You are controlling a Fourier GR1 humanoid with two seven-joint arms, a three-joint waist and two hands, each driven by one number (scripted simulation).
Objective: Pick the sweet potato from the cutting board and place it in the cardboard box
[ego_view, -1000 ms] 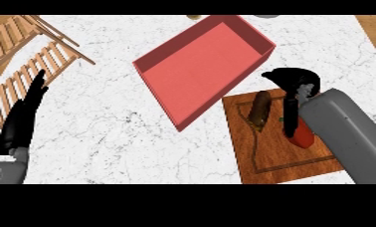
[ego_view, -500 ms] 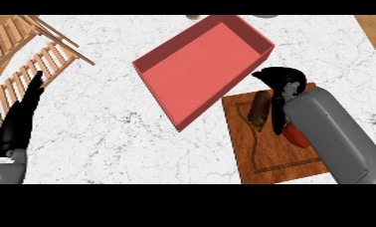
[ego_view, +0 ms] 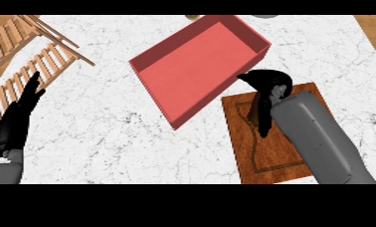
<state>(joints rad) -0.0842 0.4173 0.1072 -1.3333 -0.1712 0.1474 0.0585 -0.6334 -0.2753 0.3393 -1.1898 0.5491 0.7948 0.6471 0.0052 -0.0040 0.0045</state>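
White marbled counter: right hand curls over brown sweet potato on wooden cutting board, beside red cardboard box; left hand open at left edge

A glossy wooden cutting board lies on a white, grey-veined marble counter beside a matt red box.

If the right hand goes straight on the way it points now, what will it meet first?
The right hand points up-left from the cutting board. The first thing in that line is probably the near wall of the red box, though the hand's height is unclear.
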